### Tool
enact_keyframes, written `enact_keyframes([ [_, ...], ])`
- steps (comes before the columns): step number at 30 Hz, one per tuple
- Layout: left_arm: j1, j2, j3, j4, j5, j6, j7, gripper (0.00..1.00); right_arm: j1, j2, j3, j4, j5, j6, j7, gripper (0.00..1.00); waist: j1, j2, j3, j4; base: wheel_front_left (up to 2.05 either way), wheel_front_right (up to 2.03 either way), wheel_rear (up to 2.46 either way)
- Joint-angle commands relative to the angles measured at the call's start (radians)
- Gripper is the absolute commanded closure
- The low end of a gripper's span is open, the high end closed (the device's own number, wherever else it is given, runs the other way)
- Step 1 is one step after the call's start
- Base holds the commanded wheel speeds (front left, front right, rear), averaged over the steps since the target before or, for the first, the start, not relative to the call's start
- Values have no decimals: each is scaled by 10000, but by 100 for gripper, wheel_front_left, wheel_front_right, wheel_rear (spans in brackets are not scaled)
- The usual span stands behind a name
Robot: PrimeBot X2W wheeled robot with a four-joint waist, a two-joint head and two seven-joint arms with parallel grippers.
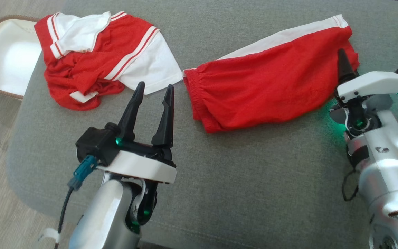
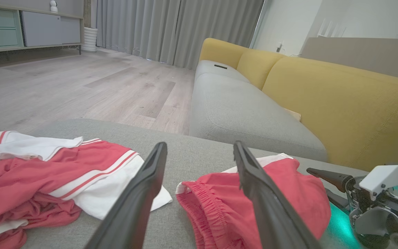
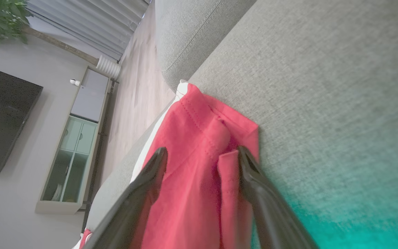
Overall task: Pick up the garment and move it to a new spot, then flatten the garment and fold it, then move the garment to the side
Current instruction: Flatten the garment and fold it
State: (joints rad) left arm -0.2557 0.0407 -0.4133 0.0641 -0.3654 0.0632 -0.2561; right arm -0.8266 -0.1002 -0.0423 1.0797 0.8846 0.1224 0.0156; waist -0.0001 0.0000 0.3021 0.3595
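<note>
The garment, red shorts (image 1: 271, 76) with a white side stripe, lies folded flat on the right half of the grey cushion (image 1: 254, 173). My right gripper (image 1: 343, 64) is at its right end. In the right wrist view, the right gripper (image 3: 201, 150) is open, one finger on each side of the shorts' (image 3: 192, 138) red hem corner. My left gripper (image 1: 155, 85) hovers open and empty above the cushion, just left of the elastic waistband (image 2: 199, 193). A crumpled red and white shirt (image 1: 92, 65) lies at the cushion's far left.
A white basket (image 1: 5, 58) with a brown rim stands on the wooden floor beyond the cushion's left edge. Beyond the cushion stretches a sofa with grey seats and yellow back (image 2: 323, 97). The near half of the cushion is bare fabric.
</note>
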Motion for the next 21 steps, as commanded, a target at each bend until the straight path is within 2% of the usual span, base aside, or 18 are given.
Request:
enact_keyframes([
  [1,-299,95,256,-386,-90,59,-57,0,237,499,226,479,-41,83,-49,0,1,0,-30,-34,0,0,0],
  [12,-66,95,142,-244,-225,80,-57,0,23,499,744,1637,-82,83,-370,0,1,0,-660,-413,0,0,0],
  [21,97,95,-66,-326,-354,168,-57,0,-170,394,496,2098,-764,83,-531,0,1,0,-896,-507,0,0,0],
])
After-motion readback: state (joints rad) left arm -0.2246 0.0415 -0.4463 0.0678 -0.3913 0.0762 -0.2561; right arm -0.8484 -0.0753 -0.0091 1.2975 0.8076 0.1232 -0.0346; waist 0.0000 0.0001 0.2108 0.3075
